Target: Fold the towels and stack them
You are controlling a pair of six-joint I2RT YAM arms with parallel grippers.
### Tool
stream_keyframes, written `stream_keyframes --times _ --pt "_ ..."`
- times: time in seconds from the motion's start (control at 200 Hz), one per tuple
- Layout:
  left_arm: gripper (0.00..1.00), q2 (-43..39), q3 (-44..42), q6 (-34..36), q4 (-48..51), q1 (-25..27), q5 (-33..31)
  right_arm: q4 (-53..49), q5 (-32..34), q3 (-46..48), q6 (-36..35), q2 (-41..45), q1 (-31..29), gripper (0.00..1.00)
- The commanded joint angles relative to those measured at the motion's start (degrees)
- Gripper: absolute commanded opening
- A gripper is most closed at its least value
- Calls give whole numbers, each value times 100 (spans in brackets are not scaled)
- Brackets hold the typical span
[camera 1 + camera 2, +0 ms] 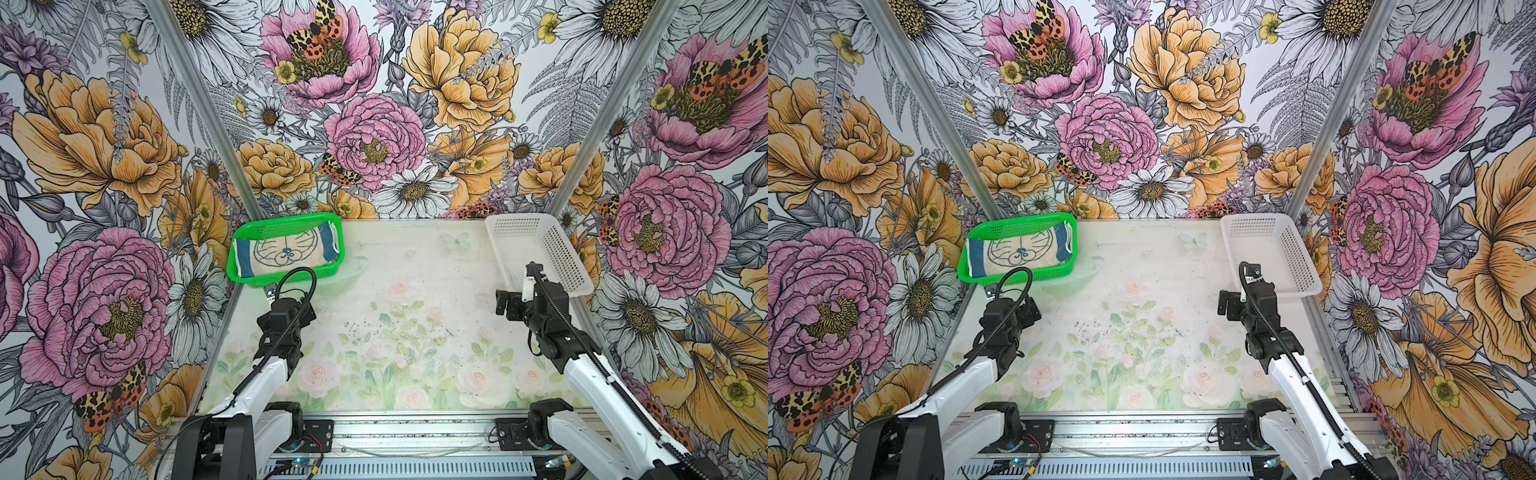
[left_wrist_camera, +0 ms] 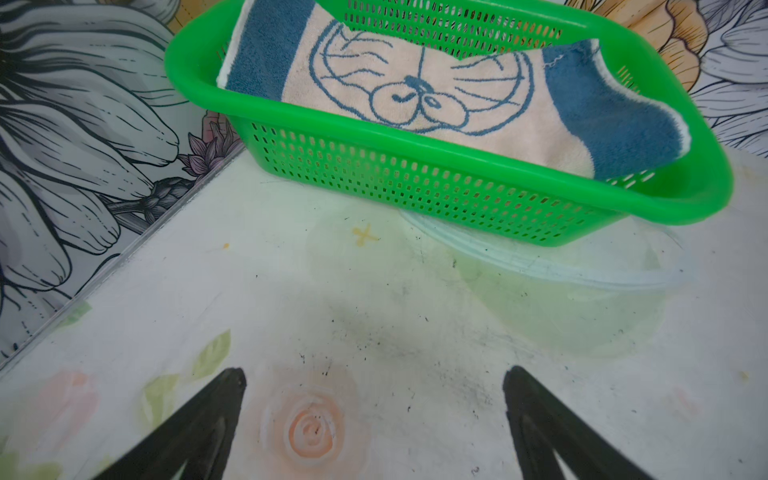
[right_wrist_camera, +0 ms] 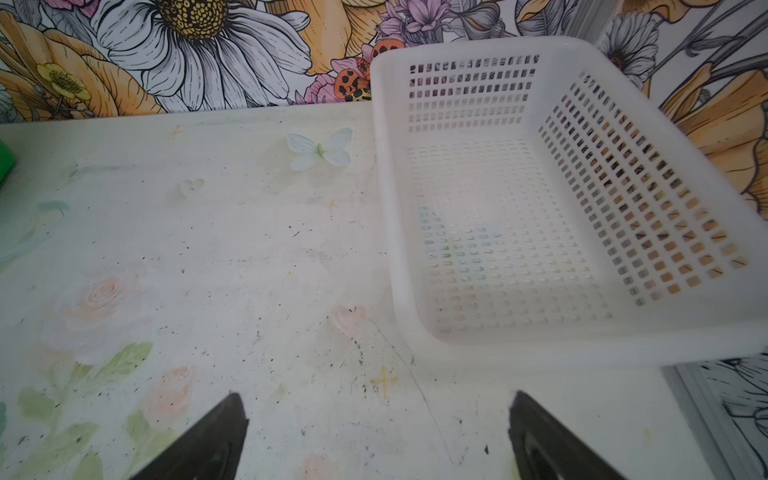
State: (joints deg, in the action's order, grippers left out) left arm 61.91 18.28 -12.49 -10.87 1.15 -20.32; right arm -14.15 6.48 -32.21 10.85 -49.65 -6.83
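Observation:
One of the towels [image 1: 286, 251] [image 1: 1019, 251] lies loosely folded in a green basket [image 1: 286, 220] at the back left of the table. It is cream with blue ends and a Doraemon outline face, which also shows in the left wrist view [image 2: 436, 95]. My left gripper [image 2: 374, 374] hangs over the table just in front of that basket [image 2: 415, 183], open and holding nothing. My right gripper [image 3: 378, 399] is open and empty too, over the table by the near corner of a white basket [image 3: 498, 228].
The white basket [image 1: 540, 249] at the back right holds nothing. A pale round pattern printed on the tabletop shows by the green basket's front. Flower-printed walls close in the table on the left, back and right. A metal rail [image 1: 415, 432] runs along the front edge.

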Motion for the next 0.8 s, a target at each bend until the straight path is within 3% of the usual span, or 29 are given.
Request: stream_keyframes --times 0.0,0.19,0.375,0.555,0.796 --pt "99 362 -3 537 -1720 85 100 1225 79 499 -218 -176 193 100" --pt "99 1183 118 1043 -2909 78 460 3661 26 1712 -422 -766 317 99" --pt "99 1447 -147 1087 -3922 -131 789 4237 -315 1745 -624 -1079 477 100" --pt "99 2760 -403 1202 -5796 -184 1322 5054 -682 1693 -569 -1665 660 99" --pt "99 2698 -265 1216 -5427 -337 1953 5698 -780 1629 -704 -2156 718 99"
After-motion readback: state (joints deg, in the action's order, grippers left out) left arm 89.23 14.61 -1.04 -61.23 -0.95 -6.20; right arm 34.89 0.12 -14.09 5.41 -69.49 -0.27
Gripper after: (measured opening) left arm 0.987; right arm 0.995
